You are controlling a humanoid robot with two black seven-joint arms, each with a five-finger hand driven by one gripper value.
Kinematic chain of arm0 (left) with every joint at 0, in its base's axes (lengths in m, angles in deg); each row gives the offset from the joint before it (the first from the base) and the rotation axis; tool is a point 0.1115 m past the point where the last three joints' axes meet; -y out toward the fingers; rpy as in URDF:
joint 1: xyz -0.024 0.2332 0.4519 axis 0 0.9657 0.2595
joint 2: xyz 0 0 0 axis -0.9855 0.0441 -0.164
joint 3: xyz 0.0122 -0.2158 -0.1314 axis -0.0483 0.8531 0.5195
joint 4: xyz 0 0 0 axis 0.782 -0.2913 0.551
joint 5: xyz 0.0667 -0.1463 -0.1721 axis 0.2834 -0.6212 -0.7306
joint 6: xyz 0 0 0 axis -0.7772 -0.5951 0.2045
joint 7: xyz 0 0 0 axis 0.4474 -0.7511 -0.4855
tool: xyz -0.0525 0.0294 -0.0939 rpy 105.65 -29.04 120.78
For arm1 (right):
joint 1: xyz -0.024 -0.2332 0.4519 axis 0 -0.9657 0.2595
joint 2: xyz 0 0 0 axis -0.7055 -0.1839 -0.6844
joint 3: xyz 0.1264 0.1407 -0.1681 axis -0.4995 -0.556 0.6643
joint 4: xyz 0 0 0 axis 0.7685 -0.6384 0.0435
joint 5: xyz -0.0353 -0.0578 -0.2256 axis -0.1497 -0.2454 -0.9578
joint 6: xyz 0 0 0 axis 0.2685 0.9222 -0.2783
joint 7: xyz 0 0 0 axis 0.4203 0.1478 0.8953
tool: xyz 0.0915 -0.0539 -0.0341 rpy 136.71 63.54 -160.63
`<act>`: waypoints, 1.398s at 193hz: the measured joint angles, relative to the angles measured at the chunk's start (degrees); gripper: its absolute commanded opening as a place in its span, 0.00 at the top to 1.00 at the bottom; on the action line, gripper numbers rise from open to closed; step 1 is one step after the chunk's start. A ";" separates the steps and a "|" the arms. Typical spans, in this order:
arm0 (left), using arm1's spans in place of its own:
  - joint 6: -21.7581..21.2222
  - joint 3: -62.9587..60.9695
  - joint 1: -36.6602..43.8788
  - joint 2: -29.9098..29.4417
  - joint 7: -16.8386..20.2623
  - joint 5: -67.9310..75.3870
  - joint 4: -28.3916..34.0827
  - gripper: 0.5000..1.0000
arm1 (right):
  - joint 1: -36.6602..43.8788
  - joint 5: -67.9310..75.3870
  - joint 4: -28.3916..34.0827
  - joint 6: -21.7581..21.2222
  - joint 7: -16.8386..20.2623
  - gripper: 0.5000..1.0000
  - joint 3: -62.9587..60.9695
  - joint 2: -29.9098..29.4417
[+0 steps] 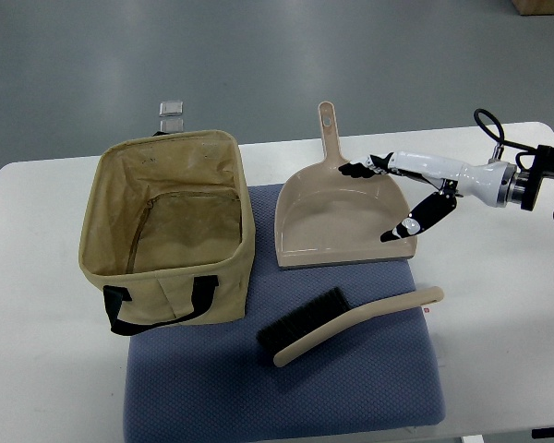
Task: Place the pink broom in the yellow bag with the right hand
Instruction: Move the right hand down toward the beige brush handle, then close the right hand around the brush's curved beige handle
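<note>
Broom (351, 325) on blue mat (286, 397), untouched | right hand (397, 198) over dustpan (337, 226), fingers spread, empty

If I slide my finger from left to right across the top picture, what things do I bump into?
Yellow bag → pink broom → right robot hand, open above the dustpan. The broom and dustpan overlap sideways, so the dustpan has no clear spot in the order.

One steep overhead view from the robot's side, table (499, 305) filling most of frame.
</note>
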 measured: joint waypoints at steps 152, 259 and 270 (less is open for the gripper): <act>0.00 0.02 -0.01 0.00 0.00 0.00 0.00 0.00 | 3.62 -21.95 15.09 14.03 10.63 0.28 18.24 6.60; 0.03 0.01 0.00 0.00 0.00 0.00 0.00 0.00 | 3.11 -25.99 14.84 15.66 14.31 0.46 19.97 4.56; 0.03 0.01 0.01 0.00 0.00 0.00 0.00 0.00 | 3.05 -26.23 14.77 15.73 14.64 0.46 20.07 4.35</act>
